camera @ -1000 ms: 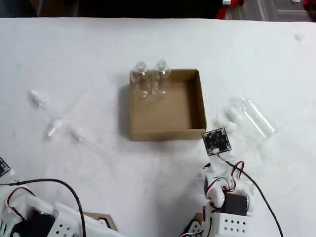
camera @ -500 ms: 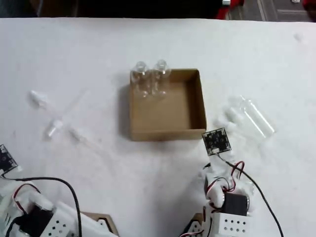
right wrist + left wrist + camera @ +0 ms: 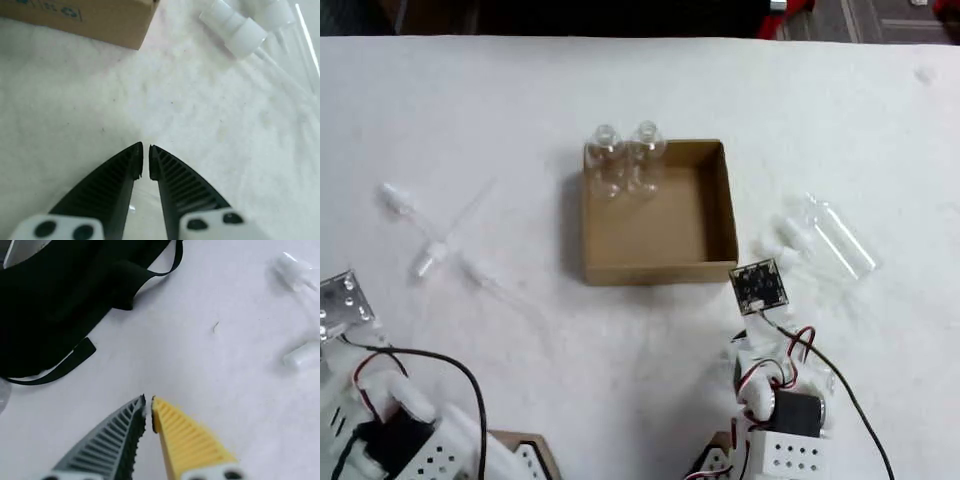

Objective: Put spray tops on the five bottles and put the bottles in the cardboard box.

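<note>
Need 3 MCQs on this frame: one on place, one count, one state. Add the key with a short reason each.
1. Where in the cardboard box do the bottles stand?
A. Against its far wall, toward the left corner
B. In its near right corner
C. In its middle

2. How many bottles stand in the box?
A. One
B. Two
C. Five

3. What state is the right tool in?
A. Shut, holding nothing
B. Wide open
C. Shut on a spray top

Key:
1 A: the high view shows them upright against the far wall, by the left corner.
2 B: two clear bottles stand side by side there.
3 A: its black fingers nearly meet, with nothing between them.
</note>
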You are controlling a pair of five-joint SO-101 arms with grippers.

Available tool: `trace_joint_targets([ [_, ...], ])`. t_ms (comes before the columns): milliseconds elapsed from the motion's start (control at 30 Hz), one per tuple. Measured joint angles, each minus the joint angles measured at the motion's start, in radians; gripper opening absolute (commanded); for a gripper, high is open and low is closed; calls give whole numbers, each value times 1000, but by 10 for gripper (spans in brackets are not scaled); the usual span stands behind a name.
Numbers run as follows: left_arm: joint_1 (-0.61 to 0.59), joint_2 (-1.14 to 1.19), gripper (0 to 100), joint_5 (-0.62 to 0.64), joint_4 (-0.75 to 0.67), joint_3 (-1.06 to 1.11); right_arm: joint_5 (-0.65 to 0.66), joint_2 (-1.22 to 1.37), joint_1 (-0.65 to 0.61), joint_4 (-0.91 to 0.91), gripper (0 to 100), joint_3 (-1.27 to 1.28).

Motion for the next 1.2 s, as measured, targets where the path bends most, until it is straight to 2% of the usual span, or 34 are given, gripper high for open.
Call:
trace_joint_targets([
  [300, 183, 0, 32, 0, 0, 63, 0, 0, 0, 0, 16, 0],
  [1067, 190, 0, 31, 0, 28, 95, 0, 0, 0, 0, 16, 0],
  [1200, 227, 0, 31, 0, 28, 110, 0, 0, 0, 0, 16, 0],
])
